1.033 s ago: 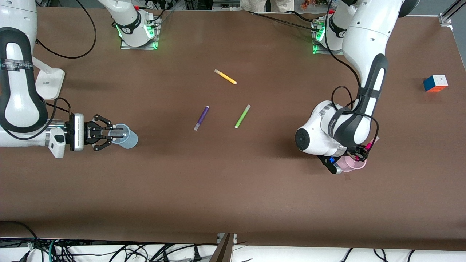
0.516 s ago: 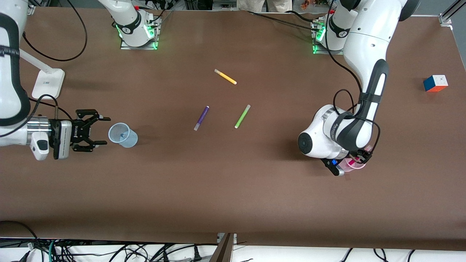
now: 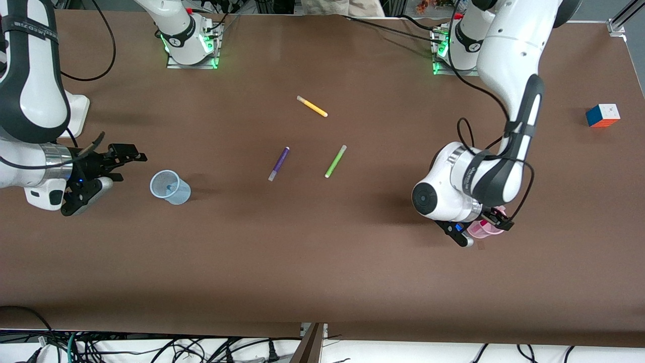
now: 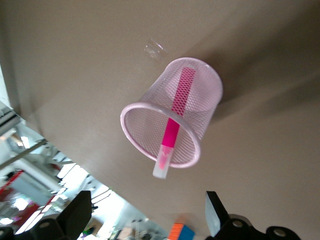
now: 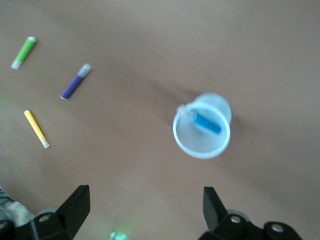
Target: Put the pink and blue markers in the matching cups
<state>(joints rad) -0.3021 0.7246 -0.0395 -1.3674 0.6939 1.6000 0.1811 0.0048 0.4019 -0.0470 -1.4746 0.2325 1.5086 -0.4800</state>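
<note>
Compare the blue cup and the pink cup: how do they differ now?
The blue cup is light blue; the pink cup is pale pink; both are mesh-patterned. The blue cup holds the blue marker; the pink cup holds the pink marker. The blue cup stands toward the right arm's end of the table, apart from the right gripper; the pink cup is under the left gripper. Both stand upright, each with its matching marker inside.

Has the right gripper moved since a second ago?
Yes. The right gripper has backed away from the blue cup, toward the right arm's end of the table, fingers open.
</note>
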